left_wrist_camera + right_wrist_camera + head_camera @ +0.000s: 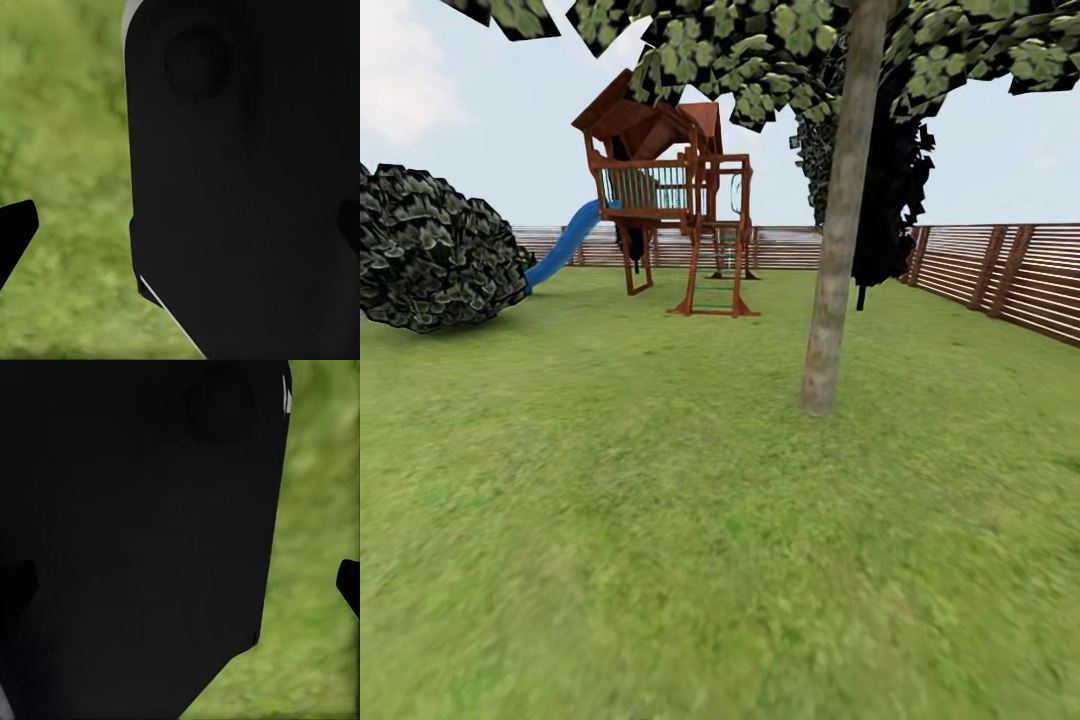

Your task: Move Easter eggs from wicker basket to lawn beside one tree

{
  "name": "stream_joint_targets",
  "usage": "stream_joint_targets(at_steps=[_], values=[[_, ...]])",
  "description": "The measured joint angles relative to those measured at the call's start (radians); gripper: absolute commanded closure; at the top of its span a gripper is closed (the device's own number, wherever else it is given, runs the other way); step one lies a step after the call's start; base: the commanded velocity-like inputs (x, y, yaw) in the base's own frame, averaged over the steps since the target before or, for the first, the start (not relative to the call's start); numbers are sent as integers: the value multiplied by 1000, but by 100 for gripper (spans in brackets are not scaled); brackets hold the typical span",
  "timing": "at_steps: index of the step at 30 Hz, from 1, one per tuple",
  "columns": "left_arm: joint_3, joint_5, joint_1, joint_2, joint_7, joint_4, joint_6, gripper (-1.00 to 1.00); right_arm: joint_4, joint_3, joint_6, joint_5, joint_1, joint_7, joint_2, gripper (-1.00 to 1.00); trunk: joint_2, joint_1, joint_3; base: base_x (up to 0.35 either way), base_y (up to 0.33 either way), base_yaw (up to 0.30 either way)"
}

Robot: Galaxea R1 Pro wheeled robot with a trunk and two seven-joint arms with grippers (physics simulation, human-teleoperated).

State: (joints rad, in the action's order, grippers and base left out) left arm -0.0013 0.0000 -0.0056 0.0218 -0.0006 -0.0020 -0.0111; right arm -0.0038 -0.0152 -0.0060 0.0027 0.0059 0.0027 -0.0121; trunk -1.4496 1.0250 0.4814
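The tree [838, 250] stands right of the middle of the head view, on the lawn [660, 520]. No eggs lie by it yet — the job looks barely begun. Each wrist view shows dark robot parts over grass — whether the claws are open cannot be told.

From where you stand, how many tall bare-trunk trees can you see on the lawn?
1. The tree stands right of centre on the lawn, ahead of the fence. More may be hidden behind its canopy or outside the head view.
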Motion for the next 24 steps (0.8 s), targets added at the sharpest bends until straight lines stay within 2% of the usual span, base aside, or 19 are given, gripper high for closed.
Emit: stream_joint_targets(at_steps=[24], values=[[0, 0, 0, 0, 1, 0, 0, -100, -2, -3, 0, 4, -1, 0, -3, -100, 0, 0, 22, 0, 0, 249]])
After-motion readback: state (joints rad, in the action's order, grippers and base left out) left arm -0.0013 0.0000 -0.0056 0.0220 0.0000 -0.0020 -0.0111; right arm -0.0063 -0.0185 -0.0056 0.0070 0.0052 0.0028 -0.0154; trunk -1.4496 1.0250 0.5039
